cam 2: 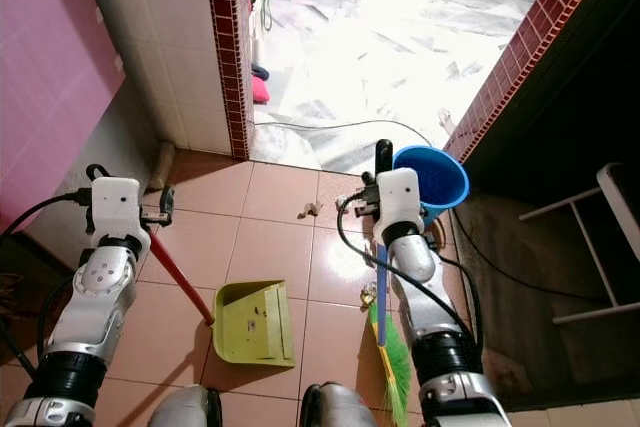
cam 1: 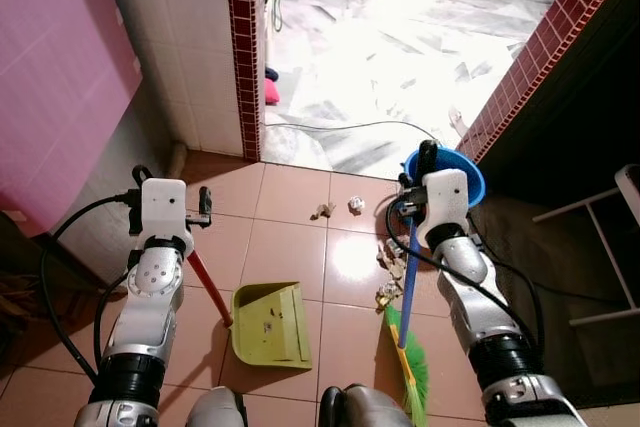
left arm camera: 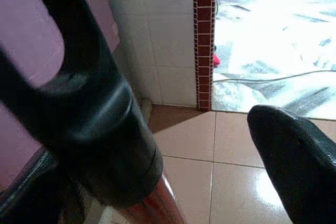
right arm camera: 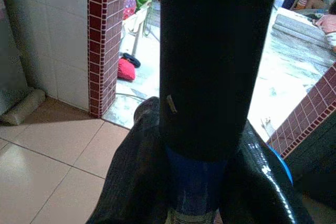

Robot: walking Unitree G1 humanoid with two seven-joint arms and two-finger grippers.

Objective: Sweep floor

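Nearest the robot, the green broom head (cam 1: 412, 367) rests on the tiled floor (cam 1: 290, 197) at its right foot, bristles down. Its blue broom handle (cam 1: 408, 282) rises into the right gripper (cam 1: 420, 187), clamped around it to drive the strokes. To the left lies the yellow-green dustpan (cam 1: 270, 324), mouth facing the debris, its red dustpan handle (cam 1: 208, 284) standing between the left gripper's open fingers. Beyond lie the crumpled paper scraps (cam 1: 390, 269), further scraps (cam 1: 338, 209), then a blue basin (cam 1: 470, 175) at the doorway.
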